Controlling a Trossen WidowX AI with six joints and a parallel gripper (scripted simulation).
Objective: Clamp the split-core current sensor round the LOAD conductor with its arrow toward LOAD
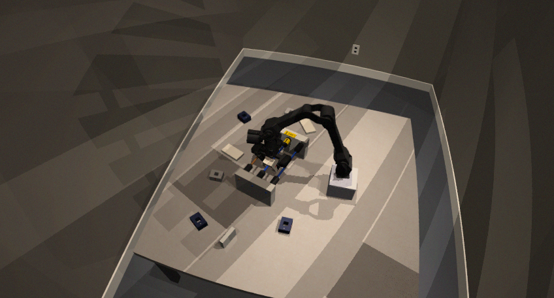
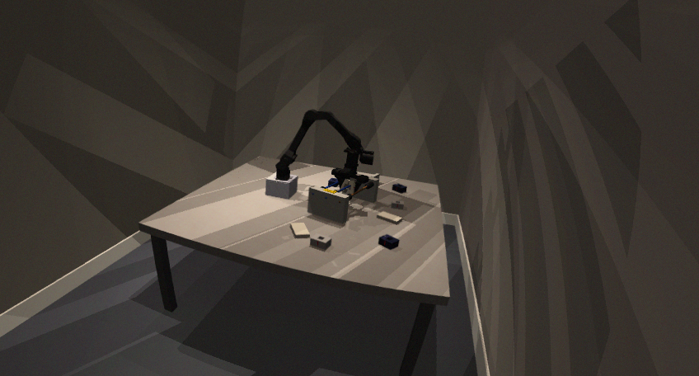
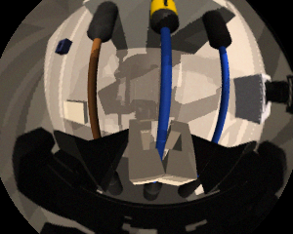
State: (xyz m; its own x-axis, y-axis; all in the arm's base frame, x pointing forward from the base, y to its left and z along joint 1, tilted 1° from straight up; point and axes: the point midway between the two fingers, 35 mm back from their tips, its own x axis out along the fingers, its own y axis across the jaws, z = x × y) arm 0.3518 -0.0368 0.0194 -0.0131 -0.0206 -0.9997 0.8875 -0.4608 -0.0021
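Note:
In the wrist view three conductors run between two grey end blocks: a brown one [image 3: 92, 85] on the left, a blue one [image 3: 165, 85] in the middle and a blue one [image 3: 224, 85] on the right. The middle one ends in a yellow collar [image 3: 161, 6] below the yellow LOAD marker [image 1: 291, 133]. My gripper [image 3: 157, 135] [image 1: 268, 159] [image 2: 349, 182] is shut on the beige split-core sensor [image 3: 161, 152] [image 1: 268, 162]. The sensor's two halves sit around the middle blue conductor. I cannot make out the arrow on the sensor.
The fixture's near block [image 1: 254, 187] [image 2: 327, 205] and far block [image 1: 302, 142] hold the conductors. Dark blue blocks [image 1: 244, 116] [image 1: 198, 220] [image 1: 285, 225], a grey block [image 1: 215, 174] and beige plates [image 1: 232, 151] [image 1: 308, 126] lie scattered on the table. The arm's white pedestal [image 1: 342, 186] [image 2: 280, 185] stands to one side.

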